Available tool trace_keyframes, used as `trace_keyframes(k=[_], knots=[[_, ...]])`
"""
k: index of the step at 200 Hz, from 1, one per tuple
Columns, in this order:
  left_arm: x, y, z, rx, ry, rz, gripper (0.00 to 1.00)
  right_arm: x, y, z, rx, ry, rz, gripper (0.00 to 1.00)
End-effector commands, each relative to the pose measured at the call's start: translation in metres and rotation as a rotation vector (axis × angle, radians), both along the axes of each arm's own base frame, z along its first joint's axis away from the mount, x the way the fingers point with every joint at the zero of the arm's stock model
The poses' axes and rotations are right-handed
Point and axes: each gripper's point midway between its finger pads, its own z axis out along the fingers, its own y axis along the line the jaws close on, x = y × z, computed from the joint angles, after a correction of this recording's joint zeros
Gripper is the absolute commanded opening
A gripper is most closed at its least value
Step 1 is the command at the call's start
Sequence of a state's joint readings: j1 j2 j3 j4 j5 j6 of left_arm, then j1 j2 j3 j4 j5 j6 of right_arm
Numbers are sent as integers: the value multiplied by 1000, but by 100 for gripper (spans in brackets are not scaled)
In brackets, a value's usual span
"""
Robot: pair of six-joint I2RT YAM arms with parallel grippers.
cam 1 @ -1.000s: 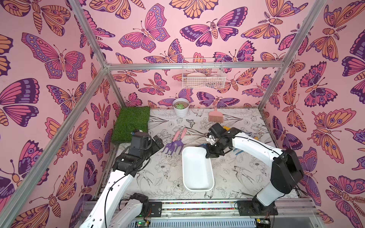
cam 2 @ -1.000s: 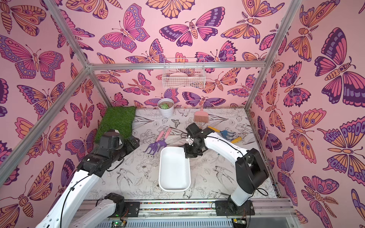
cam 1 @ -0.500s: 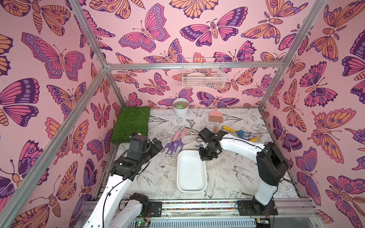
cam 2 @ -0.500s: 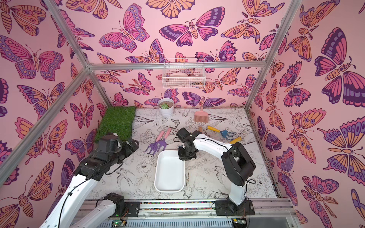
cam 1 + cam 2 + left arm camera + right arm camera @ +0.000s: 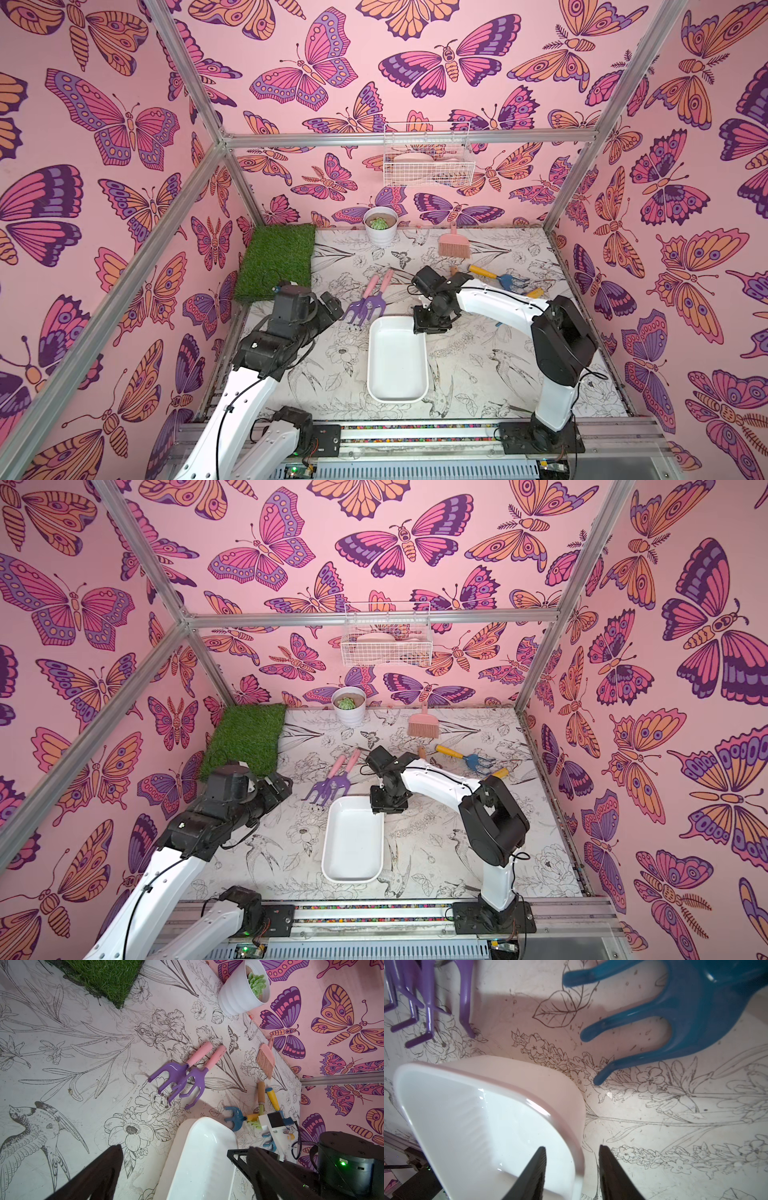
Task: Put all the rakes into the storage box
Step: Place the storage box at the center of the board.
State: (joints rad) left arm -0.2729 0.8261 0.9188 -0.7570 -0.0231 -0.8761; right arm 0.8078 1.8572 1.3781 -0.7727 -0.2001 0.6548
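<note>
The right arm [image 5: 494,301] covers part of the blue and yellow tools [image 5: 509,280] behind it. What sits in the wire basket [image 5: 428,166] is too small to make out. The storage box [image 5: 204,1153] runs off the left wrist view's edge.

The left arm [image 5: 249,399] reaches forward, left gripper [image 5: 185,1148] spread wide; the right arm [image 5: 498,303] folds inward, right gripper [image 5: 572,1147] pointing down, jaws parted.
</note>
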Motion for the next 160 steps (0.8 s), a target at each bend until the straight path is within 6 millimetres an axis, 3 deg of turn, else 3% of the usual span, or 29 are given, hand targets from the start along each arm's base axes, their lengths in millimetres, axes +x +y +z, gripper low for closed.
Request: trace_keyframes(k=[1,56,103,128,160], knots=[[-3,3,-7,19,23,-1,100,11,-2,39,9,-106,1,48],[12,-2,11,65,-2,-60,100,52,-50,108,-109,-341,-47,57],[44,-17,33,107,-11,-150,99,92,-95,148,-225,-557,-171,64],[63,-21,41,89,-10,-122,100,105,-114,153,-216,-559,-212,70],[78,-27,60,21,-123,-92,99,120,-133,136,-145,-431,-242,69]])
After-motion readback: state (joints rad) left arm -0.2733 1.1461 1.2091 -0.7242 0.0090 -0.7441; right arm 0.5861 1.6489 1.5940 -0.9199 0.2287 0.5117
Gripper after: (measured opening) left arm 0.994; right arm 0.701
